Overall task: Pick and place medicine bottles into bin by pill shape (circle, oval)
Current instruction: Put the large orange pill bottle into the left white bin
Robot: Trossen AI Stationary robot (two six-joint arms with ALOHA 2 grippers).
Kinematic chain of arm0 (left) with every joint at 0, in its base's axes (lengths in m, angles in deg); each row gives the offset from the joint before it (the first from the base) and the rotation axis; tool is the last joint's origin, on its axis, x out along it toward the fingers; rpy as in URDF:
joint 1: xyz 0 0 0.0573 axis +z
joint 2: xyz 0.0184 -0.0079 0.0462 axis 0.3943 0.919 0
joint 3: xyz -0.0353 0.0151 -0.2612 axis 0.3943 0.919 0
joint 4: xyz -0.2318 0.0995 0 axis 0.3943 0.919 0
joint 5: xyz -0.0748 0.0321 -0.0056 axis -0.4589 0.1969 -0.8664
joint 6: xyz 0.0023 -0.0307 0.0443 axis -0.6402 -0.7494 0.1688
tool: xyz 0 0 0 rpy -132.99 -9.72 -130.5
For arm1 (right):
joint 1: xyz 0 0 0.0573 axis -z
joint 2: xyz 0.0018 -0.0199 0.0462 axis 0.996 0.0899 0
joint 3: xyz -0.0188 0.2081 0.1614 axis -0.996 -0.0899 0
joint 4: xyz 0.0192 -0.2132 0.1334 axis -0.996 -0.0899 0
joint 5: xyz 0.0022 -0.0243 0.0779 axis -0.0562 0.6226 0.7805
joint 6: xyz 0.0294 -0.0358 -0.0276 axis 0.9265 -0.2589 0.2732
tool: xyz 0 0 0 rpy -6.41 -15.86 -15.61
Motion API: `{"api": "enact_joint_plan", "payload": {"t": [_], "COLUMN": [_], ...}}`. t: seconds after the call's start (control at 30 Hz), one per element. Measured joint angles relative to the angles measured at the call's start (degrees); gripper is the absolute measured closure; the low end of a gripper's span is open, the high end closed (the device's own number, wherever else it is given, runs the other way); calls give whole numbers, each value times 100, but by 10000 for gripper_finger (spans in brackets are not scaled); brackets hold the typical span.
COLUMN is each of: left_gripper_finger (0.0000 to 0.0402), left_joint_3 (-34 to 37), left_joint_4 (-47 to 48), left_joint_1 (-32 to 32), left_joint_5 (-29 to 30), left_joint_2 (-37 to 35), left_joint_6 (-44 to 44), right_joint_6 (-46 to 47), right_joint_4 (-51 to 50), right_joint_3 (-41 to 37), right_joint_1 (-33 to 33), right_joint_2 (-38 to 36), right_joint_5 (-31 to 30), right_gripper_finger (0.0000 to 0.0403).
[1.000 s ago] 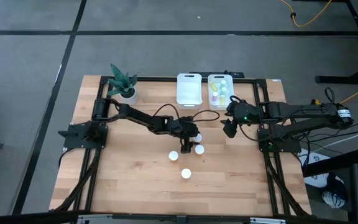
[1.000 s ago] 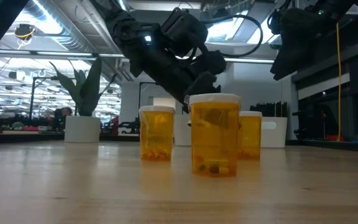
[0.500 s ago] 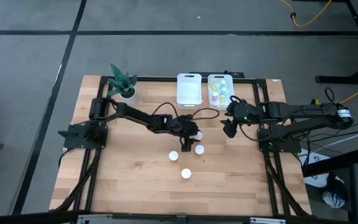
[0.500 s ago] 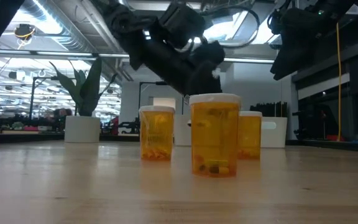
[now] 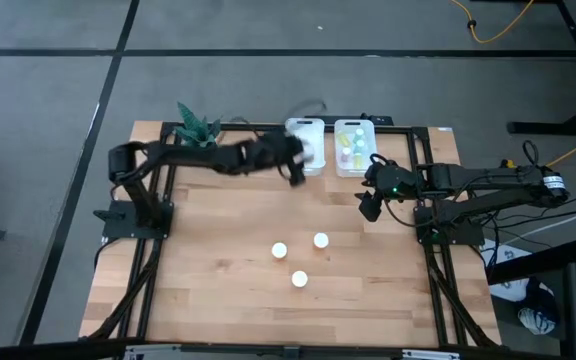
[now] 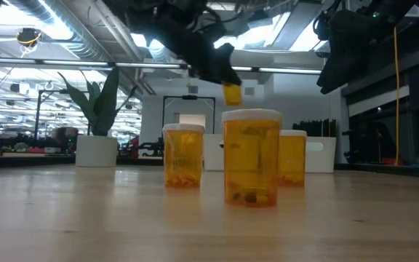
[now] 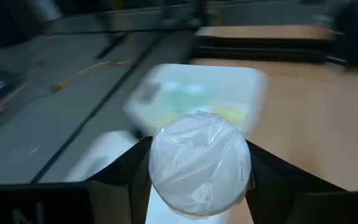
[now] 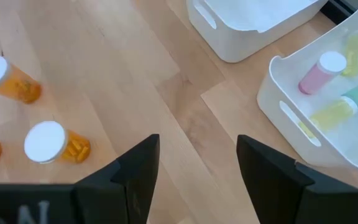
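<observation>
My left gripper is shut on an orange medicine bottle with a white cap, held in the air over the near part of the empty left white bin. The bottle's orange lower end shows in the low view. Three more orange bottles stand upright on their bases mid-table. Pastel bottles lie in the right white bin. My right gripper is open and empty, above the table near that bin. My left gripper pinches the orange bottle at its white cap, one finger on either side. The cap's top faces the wrist camera. The bottle is lifted clear and its orange end hangs below the fingers.
A potted green plant stands at the far left corner. The right wrist view shows the three standing bottles and both bins. Bare wood lies on the left and along the near edge.
My left gripper has lifted one orange bottle from the group at mid-table and swung fast toward the far edge, up over the left bin. The other three bottles stay in place. My right arm has kept still.
</observation>
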Motion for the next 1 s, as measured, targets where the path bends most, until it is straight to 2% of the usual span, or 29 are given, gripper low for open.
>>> {"api": "enact_joint_plan", "payload": {"t": [0.1, 0.17, 0.33, 0.43, 0.6, 0.9, 1.0], "left_gripper_finger": [218, 218, 218, 218, 218, 217, 190], "left_joint_3": [-238, -511, -1240, -1664, -2096, -2142, -2142], "left_joint_4": [153, 436, 748, 740, 1099, 1110, 1114], "left_joint_1": [571, 913, 1384, 1480, 1481, 1486, 1490], "left_joint_5": [-28, -256, -772, -1189, -1242, -1221, -1201], "left_joint_2": [-11, 128, 957, 1424, 2070, 2493, 2508], "left_joint_6": [-263, -449, -485, -483, -481, -479, -396], "right_joint_6": [-2, -9, -16, -26, -54, -165, -149], "right_joint_4": [5, 30, 42, 42, 35, 35, 41], "right_joint_3": [0, 0, 0, 0, 0, 0, 0], "right_joint_1": [0, 0, 0, 0, 0, 0, 0], "right_joint_2": [0, 0, 0, 0, 0, 0, 0], "right_joint_5": [1, 1, 1, 1, 4, 4, 4], "right_gripper_finger": [187, 187, 187, 187, 187, 187, 187]}}
